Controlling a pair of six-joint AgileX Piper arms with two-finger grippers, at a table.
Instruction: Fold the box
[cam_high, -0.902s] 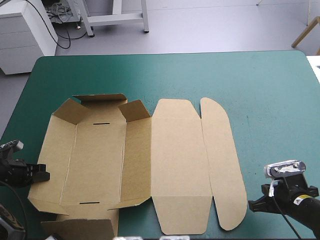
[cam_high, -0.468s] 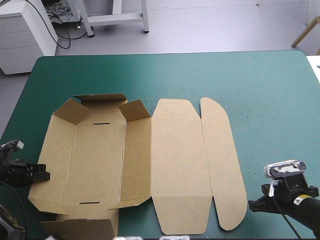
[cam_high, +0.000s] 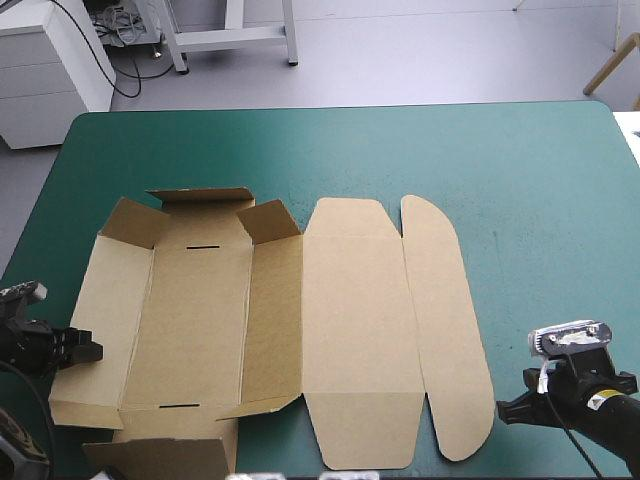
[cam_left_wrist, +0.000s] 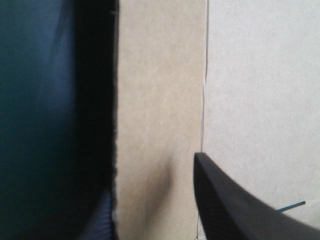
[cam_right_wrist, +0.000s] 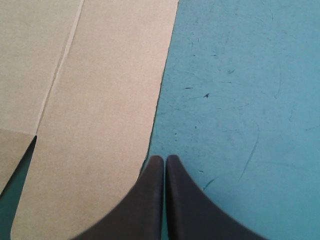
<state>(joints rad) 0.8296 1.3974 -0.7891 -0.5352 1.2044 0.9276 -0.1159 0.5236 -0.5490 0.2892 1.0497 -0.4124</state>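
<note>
Ease left pincer (cam_high: 88, 349), released and spread at the left wall of the box (cam_high: 270, 320), under that panel; raise slowly along the crease, to hinge rather than buckle stiff board. Keep right pincer (cam_right_wrist: 165, 162), clenched empty beside the rounded flap (cam_right_wrist: 100, 100), clear. Lies mostly flat on bench (cam_high: 520, 180), left of middle: matte brown, scored, slotted.

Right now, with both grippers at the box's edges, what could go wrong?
The left gripper is open around the left wall of the box, not clamped: the wall may slip out and drop flat. The right gripper is shut, tip at the rounded flap's edge: pushing in could shove the whole sheet across the teal-green cover.
</note>
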